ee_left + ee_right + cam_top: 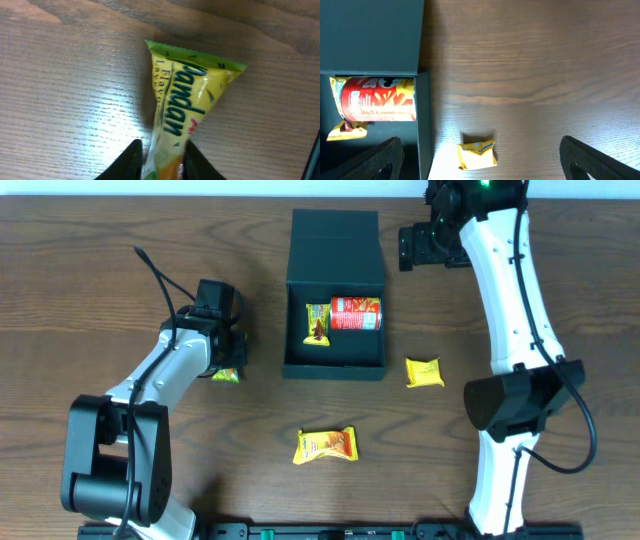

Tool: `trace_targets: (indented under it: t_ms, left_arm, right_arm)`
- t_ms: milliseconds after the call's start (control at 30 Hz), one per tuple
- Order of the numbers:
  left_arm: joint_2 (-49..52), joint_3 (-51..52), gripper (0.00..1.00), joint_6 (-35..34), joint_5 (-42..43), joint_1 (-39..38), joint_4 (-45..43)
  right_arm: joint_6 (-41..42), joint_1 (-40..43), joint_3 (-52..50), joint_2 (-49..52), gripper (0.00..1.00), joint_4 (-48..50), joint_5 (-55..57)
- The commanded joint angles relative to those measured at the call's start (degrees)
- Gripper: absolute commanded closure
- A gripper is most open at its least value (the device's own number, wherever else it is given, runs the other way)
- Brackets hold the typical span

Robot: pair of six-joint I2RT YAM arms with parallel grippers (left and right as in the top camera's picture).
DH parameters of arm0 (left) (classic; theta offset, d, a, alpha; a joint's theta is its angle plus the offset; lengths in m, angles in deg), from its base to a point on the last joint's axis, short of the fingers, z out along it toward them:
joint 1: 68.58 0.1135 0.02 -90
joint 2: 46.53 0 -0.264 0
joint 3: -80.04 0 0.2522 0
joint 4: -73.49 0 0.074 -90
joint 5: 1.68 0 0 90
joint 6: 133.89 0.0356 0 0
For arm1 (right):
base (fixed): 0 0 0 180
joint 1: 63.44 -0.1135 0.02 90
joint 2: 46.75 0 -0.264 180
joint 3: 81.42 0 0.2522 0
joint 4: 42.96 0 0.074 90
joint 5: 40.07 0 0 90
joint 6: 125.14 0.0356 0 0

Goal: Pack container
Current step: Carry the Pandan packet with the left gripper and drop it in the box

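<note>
Container (334, 295) sat at the far middle of the table (120, 240), lid (335, 242) thrown open and lying flat on the far side. Inside, against the right wall: a red can (356, 313) on its side. Just left of it, touching, a small yellow-brown packet (318, 323). The rest of the floor was dark and bare.

My left pincer (225, 360) was down at the table, left of the container and apart from it. Wrist view: both fingers (127, 162) were pressed in on the narrow end of a green-and-yellow pandan packet (192, 100), jaws nearly together with only the crimped wrapper between them. The packet's wide end pointed away from me over the wood. I could not tell whether it was off the table or resting on it.

My right pincer (422, 245) hung near the container's far right corner, beside the lid, touching nothing. Its fingers (375, 160) stood far apart at the two lower corners of the wrist view, jaws wide and holding nothing. That view showed the container's right wall, the can behind it, and wood with a small yellow packet on it to the right.

Loose on the table: a yellow packet (424, 372) just off the container's near right corner, and an orange packet (326, 446) nearer me, well clear of the front wall.
</note>
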Motion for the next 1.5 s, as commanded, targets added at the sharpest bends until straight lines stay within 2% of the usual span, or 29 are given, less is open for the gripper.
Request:
trace_targets:
  t_ms: [0, 100, 367, 667, 967, 1167, 1267, 1367, 1467]
  left_arm:
    - [0.4, -0.2, 0.75, -0.8, -0.2, 0.2, 0.1]
    - [0.4, -0.2, 0.76, -0.7, -0.2, 0.2, 0.1]
    - [0.4, -0.3, 0.92, -0.7, 0.0, 0.2, -1.4]
    - [0.2, -1.9, 0.93, -0.7, 1.2, 0.1, -0.4]
    - [0.1, -13.9, 0.93, -0.7, 8.1, 0.0, 8.2]
    - [0.1, -20.4, 0.93, -0.1, 9.0, -3.4, 9.4]
    - [0.1, -23.0, 0.93, 1.9, 6.7, -7.6, 9.0]
    - [0.2, -24.0, 0.92, 3.4, -2.8, -13.7, 7.9]
    - [0.2, -24.0, 0.92, 3.4, -7.0, -17.1, 6.8]
  right_arm:
    - [0.7, 0.1, 0.0, -0.4, 0.01, 0.0, -0.2]
    - [0.6, 0.1, 0.0, -0.4, 0.01, 0.1, -0.2]
    - [0.6, 0.1, 0.0, -0.4, 0.01, 0.5, -0.2]
    - [0.6, 0.1, 0.0, -0.4, 0.01, 2.0, -0.2]
    - [0.6, 0.2, 0.0, -0.4, 0.01, 3.6, -0.2]
    - [0.6, 0.2, 0.0, -0.4, 0.01, 4.3, 0.1]
    - [0.6, 0.2, 0.0, -0.4, 0.01, 4.5, 0.7]
    - [0.6, 0.2, 0.0, -0.4, 0.01, 4.7, 0.7]
    - [0.3, 0.2, 0.0, -0.4, 0.01, 4.7, 0.7]
